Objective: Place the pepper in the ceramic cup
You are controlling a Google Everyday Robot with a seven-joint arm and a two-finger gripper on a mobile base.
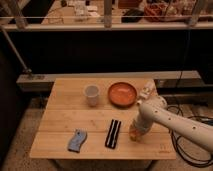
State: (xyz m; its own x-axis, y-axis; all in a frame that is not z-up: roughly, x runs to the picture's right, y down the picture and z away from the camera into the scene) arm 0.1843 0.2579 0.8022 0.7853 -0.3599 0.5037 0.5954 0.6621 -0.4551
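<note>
The pepper (133, 135) is a small orange-red shape lying on the wooden table (65, 120), right of centre near the front edge. My gripper (136, 128) comes in from the right on a white arm and points down right over the pepper, partly hiding it. The ceramic cup (91, 95) is whitish and stands upright at the back middle of the table, well to the left of and behind the gripper.
A round orange plate (122, 94) sits just right of the cup. A small white bottle-like object (148, 91) stands by the plate's right side. A black flat object (113, 133) lies left of the pepper. A blue-grey object (77, 140) lies at the front left.
</note>
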